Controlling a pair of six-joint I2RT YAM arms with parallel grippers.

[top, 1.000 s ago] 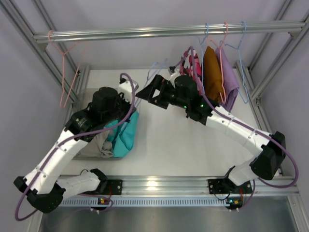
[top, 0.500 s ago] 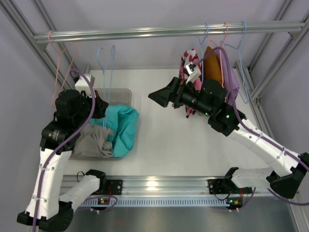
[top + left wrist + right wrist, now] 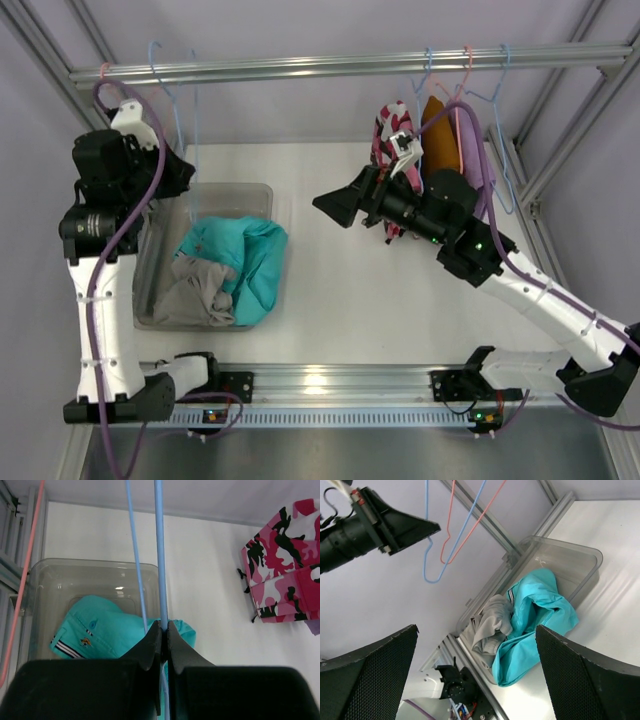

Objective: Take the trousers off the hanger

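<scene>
While our left gripper (image 3: 163, 625) clamps its jaws tight on the wire of the blue hanger (image 3: 159, 555), well below the rail (image 3: 300, 68), the teal trousers (image 3: 248, 255) lie crumpled in the clear bin (image 3: 243, 188), off the hanger, beside a grey garment (image 3: 195, 295). Our right gripper (image 3: 336, 208) hovers over the table with fingers spread wide, holding nothing.

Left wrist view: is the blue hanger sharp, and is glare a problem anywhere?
Left wrist: blue hanger crisp where the left gripper pinches it; small glare spot on the bin floor. Top external: bright reflection on the near rail. Right wrist: teal garment sharp, evenly lit.
</scene>
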